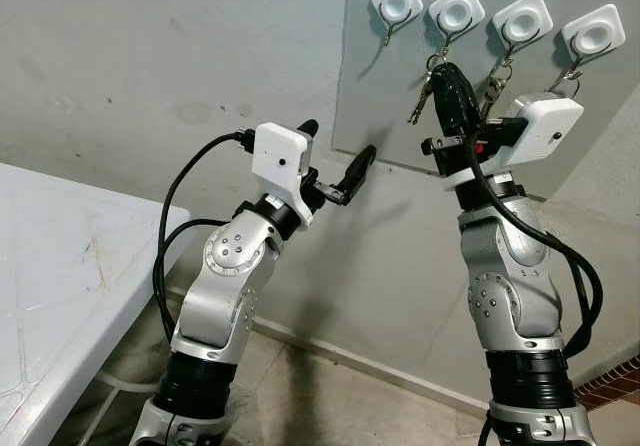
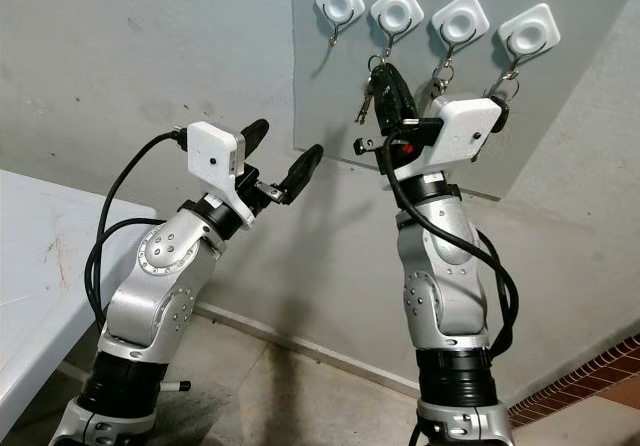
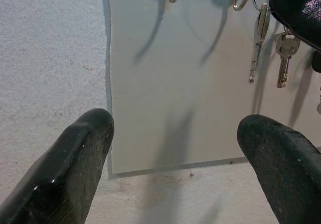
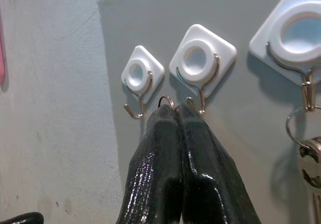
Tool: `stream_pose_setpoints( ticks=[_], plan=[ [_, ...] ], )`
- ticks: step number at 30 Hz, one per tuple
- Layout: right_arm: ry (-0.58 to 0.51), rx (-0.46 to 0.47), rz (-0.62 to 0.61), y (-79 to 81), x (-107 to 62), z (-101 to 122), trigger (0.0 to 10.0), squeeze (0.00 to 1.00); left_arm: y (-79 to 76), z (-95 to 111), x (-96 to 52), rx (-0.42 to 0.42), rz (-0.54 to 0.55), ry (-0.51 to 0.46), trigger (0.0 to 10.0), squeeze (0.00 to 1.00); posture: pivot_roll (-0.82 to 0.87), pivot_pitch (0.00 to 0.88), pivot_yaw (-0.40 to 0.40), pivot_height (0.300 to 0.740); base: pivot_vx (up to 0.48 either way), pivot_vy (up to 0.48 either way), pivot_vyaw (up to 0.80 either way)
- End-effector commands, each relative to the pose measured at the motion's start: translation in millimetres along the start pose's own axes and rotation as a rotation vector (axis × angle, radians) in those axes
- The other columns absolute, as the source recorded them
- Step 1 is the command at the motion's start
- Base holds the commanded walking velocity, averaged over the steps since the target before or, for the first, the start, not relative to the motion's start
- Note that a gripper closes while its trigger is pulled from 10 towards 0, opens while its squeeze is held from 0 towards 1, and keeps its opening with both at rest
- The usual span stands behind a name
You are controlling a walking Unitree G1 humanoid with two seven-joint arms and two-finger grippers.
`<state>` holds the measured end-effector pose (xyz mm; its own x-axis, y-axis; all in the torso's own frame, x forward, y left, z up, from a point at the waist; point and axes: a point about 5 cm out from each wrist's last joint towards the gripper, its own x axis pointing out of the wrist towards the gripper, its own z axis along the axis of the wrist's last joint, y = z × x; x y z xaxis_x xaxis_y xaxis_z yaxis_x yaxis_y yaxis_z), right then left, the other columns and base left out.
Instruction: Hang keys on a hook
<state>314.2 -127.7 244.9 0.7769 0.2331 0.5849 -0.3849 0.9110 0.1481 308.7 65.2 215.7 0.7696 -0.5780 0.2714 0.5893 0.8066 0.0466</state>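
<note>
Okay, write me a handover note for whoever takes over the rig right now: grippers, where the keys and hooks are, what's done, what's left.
Right gripper: jaws shut on a key ring, raised just below the second hook; its keys hang beside the fingers.
Left gripper: jaws open, holding nothing, idle near the lower left corner of the grey board.
Hooks: the first hook is bare; the third hook and fourth hook already carry keys.
Done: ring brought up to the hooks.
Left: the ring looks not yet on a hook; slip it over, then release.
</note>
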Motion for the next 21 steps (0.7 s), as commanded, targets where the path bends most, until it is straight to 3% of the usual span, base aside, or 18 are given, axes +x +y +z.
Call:
stream_pose_setpoints(
  ticks=[1, 21],
  plan=[
    [-0.029, 0.006, 0.007, 1.8, 2.6, 8.1, 10.0, 0.00, -3.0, 7.9, 2.8, 0.016, -0.022, -0.020, 10.0, 0.00, 0.02, 0.063, -0.009, 0.740, 0.000, 0.000, 0.00],
    [-0.036, 0.083, 0.000, 3.9, 16.6, 9.0, 10.0, 0.00, -1.7, 9.5, 2.7, 0.015, -0.009, -0.024, 10.0, 0.00, 0.03, 0.072, -0.013, 0.740, 0.000, 0.000, 0.00]
  ],
)
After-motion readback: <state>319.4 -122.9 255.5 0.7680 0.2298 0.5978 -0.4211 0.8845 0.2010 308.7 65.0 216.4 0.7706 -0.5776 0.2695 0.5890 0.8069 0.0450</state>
